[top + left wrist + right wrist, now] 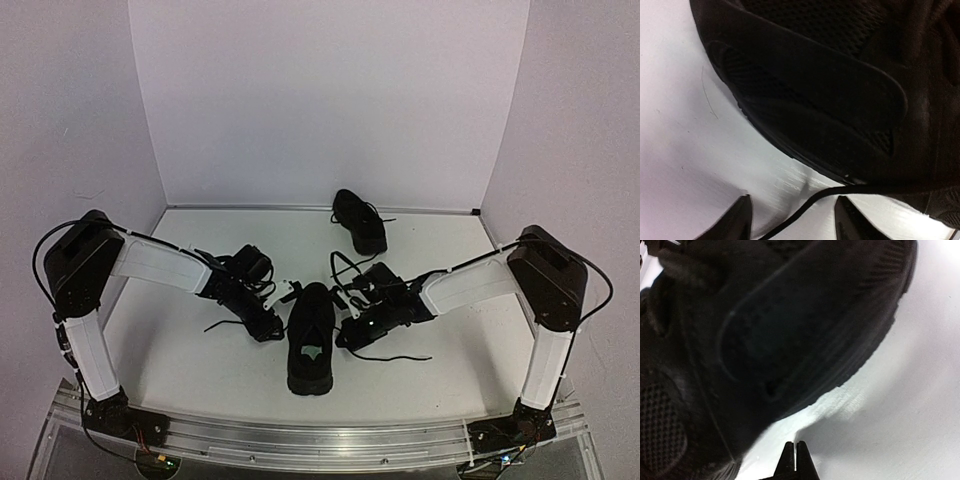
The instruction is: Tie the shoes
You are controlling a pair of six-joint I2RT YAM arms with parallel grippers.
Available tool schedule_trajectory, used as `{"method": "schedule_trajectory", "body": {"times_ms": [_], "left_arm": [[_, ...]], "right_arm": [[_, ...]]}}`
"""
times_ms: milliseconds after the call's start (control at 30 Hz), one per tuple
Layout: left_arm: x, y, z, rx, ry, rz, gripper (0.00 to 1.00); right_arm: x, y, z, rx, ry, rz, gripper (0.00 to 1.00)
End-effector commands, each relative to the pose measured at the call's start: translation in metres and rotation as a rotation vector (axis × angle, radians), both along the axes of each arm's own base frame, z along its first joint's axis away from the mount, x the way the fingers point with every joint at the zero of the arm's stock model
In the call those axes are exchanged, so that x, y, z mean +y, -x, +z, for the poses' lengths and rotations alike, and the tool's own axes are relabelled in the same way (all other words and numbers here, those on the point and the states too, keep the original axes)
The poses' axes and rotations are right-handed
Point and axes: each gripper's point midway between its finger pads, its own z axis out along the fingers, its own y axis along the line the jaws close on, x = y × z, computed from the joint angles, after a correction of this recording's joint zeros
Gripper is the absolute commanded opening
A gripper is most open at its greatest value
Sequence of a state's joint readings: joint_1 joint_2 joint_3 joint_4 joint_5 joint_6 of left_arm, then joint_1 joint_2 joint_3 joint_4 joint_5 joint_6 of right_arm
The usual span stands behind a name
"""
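- There's the near sneaker [310, 338], mid-table between both arms; the far sneaker [360, 220] lies well apart, toward the back
- Down low, the left gripper [792, 225] sits beside the sole, fingers [737, 222] spread, a thin lace [805, 207] running through the gap, not pinched
- Opposite flank, the right gripper [795, 460] has its fingers pressed tight together; lace caught in there? Cannot tell
- My read: a light shoe with a soft mesh upper, likely to skid on the smooth white table [200, 370]
- The lace looks limp and slippery, so pinch it at the fingertips, close to the shoe, and pull gently
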State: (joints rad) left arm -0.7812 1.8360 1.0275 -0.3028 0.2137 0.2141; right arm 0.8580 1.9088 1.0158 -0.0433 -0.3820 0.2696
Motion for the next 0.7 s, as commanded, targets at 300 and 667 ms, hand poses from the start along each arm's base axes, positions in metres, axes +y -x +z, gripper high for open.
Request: {"method": "schedule_trajectory", "body": {"times_ms": [300,667], "left_arm": [[0.039,-0.018,0.023,-0.081,-0.131,0.213,0.0],[0.089,-0.026,0.048,-0.048,-0.209,0.347,0.0]], "right_arm": [[-0.026,0.002,0.01,0.014,0.003,-0.072,0.0],[-0.062,0.014,-0.001,0.06,0.059,-0.14,0.0]]}}
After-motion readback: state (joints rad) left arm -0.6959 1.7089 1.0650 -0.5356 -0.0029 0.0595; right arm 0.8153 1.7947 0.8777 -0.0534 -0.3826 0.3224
